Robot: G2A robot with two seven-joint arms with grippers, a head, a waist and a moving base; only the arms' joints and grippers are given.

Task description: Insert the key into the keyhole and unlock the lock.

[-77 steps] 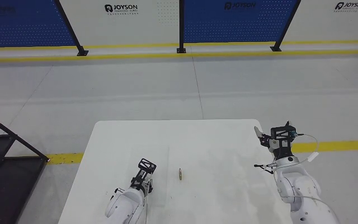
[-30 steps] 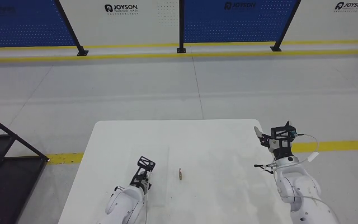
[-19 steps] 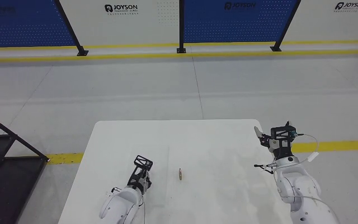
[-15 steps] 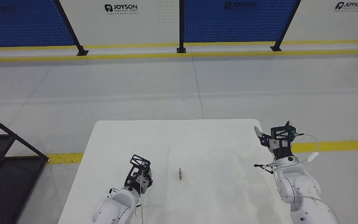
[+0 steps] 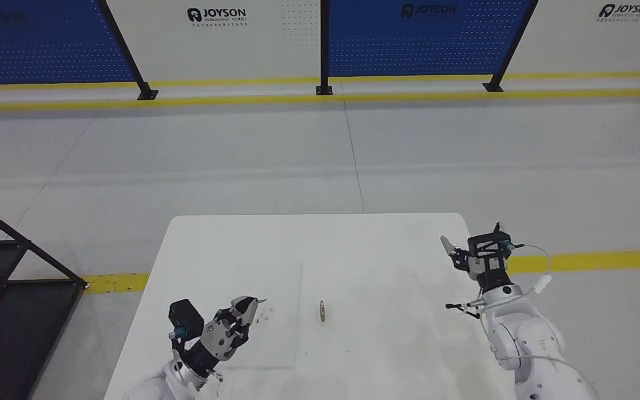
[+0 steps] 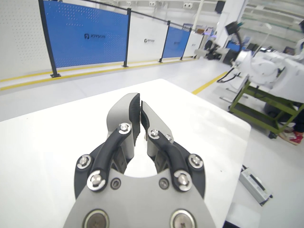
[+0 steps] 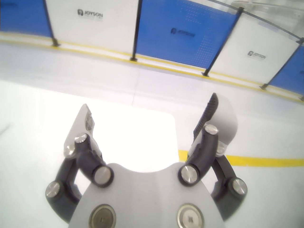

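A small brass-coloured object (image 5: 323,310) stands near the middle of the white table (image 5: 390,250); it is too small to tell whether it is the lock or the key. My left gripper (image 5: 251,303) hovers over the table to the left of it, pointing roughly toward it. In the left wrist view the left gripper (image 6: 140,101) is shut, and the top view shows a small thin object sticking out from its fingertips. My right gripper (image 5: 452,250) is at the table's right edge, far from the object. Seen from the right wrist, the right gripper (image 7: 149,113) is open and holds nothing.
A black frame (image 5: 35,270) stands on the floor beside the table's left side. Blue and white fence panels (image 5: 320,40) line the far side of the floor. A green-framed stand (image 6: 263,100) sits beyond the table's right side.
My left arm has risen, turning its gripper so it points right toward the small object. The right arm has shifted slightly left. The object has not moved.
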